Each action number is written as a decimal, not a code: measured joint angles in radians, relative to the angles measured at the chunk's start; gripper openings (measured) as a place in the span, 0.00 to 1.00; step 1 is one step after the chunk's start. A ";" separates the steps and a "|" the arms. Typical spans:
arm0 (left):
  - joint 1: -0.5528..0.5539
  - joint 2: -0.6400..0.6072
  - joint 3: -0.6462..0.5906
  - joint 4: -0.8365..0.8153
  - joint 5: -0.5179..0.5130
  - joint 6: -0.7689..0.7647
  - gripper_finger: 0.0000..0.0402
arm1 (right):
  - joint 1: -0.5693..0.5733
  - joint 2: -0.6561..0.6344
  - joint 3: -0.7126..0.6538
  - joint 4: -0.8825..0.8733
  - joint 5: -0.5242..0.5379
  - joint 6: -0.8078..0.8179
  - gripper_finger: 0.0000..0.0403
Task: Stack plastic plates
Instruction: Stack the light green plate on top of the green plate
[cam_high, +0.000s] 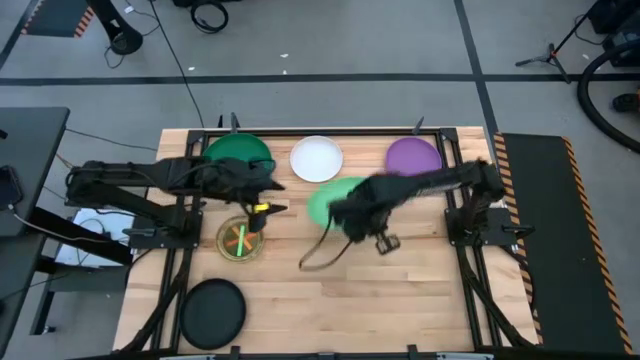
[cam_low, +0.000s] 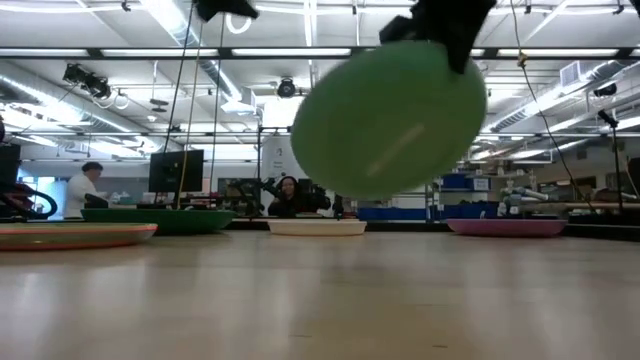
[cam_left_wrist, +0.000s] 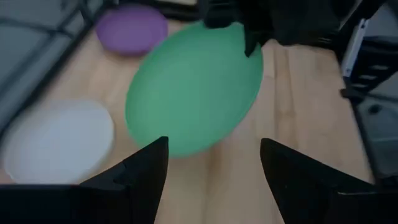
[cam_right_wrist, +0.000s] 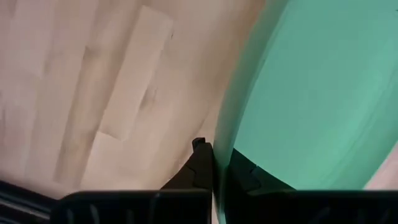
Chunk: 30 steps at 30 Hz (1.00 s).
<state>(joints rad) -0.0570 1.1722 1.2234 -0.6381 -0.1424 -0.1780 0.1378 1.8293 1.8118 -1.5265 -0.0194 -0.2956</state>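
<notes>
My right gripper (cam_high: 347, 216) is shut on a light green plate (cam_low: 390, 120), which hangs in the air over the middle of the table. My left gripper (cam_left_wrist: 214, 168) stands open and empty to the plate's left, its fingers facing the plate (cam_left_wrist: 193, 87). Along the far edge a dark green plate (cam_high: 240, 150), a white plate (cam_high: 316, 158) and a purple plate (cam_high: 413, 157) lie flat on their undersides. A small round dish of orange and lime sticks (cam_high: 240, 240) lies left of centre. A black plate (cam_high: 213, 310) lies at the near left. My right gripper pinches the light green plate's rim (cam_right_wrist: 219, 144) between its two fingers, one finger on each face. The fingers (cam_right_wrist: 200, 165) come from above and point down. The plate hangs tilted below them, clear of the table.
A dark cable loop (cam_high: 320, 255) and a small dark fitting (cam_high: 388, 242) hang from my right arm above the wood. Bare wood (cam_high: 380, 310) stretches across the near right. In the low view, people (cam_low: 290, 195) sit in the room beyond the table.
</notes>
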 joint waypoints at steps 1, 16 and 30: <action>0.000 0.028 0.038 -0.009 -0.010 0.035 0.65 | -0.023 -0.033 0.000 0.001 -0.010 -0.044 0.03; 0.014 0.216 0.187 0.217 -0.032 0.462 0.65 | -0.273 -0.363 -0.031 -0.024 -0.401 -0.498 0.03; -0.057 0.274 0.185 0.298 0.022 0.272 0.65 | -0.221 -0.389 -0.055 -0.044 -0.442 -0.489 0.03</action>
<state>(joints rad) -0.1140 1.4457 1.4082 -0.3402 -0.1203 0.0939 -0.0830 1.4406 1.7573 -1.5705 -0.4617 -0.7847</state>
